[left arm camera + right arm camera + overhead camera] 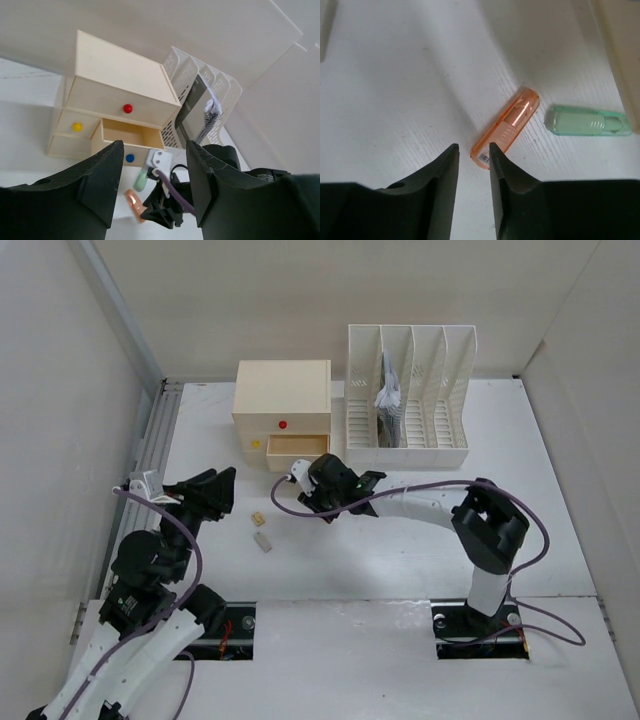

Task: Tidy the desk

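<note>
The left tool stands apart, empty, facing the drawer box. The right tool, narrowly apart and empty, hovers just beside an orange tube lying on the white worktop beneath it.

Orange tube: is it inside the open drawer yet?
No, the orange tube lies on the desk beside a green tube, just ahead of the right gripper.

Table, white. One orange translucent case, lying diagonally. One pale green case just beside it, not touching. Right gripper: jaws narrowly parted over the orange case's near end.
</note>
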`<state>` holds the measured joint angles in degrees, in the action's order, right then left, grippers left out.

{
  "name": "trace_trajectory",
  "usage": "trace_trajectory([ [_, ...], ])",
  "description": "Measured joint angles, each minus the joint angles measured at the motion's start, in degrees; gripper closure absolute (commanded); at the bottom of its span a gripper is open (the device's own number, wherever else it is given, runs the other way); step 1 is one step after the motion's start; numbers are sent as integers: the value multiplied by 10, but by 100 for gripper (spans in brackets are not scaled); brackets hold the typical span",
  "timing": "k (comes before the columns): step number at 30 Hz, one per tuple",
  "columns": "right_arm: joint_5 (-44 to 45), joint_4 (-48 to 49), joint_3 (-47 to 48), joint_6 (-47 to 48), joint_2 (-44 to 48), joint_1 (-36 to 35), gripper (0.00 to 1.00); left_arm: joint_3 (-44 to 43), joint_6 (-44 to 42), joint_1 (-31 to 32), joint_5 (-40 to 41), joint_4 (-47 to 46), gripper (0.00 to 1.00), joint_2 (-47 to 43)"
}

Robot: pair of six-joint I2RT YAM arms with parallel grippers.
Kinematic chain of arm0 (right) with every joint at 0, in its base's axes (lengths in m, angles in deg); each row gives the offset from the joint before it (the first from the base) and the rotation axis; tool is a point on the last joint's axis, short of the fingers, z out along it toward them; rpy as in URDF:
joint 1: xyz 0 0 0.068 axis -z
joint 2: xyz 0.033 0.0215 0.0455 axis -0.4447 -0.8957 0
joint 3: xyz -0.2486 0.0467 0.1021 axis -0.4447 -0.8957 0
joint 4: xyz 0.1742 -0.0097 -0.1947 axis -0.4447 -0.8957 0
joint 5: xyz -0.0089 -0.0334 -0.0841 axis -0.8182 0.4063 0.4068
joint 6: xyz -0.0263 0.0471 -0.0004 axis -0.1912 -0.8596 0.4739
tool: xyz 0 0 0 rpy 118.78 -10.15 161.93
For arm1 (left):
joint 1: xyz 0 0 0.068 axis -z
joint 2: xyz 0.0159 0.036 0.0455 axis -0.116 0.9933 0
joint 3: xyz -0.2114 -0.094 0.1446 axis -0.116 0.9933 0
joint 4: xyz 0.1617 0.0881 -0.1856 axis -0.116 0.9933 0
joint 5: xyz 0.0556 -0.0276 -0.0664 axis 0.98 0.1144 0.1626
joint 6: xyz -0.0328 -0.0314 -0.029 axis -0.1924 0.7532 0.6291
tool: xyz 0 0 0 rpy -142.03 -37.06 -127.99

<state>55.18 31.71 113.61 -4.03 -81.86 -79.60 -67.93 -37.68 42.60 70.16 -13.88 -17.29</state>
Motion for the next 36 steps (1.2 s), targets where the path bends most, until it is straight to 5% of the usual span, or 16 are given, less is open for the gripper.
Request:
trace_trajectory([
  [12,154,57,-43,-118,-3,-13,58,1,-22,0,32,50,49,-62],
  [36,120,87,-33,-131,-54,-13,50,2,-23,-1,34,55,48,-79],
])
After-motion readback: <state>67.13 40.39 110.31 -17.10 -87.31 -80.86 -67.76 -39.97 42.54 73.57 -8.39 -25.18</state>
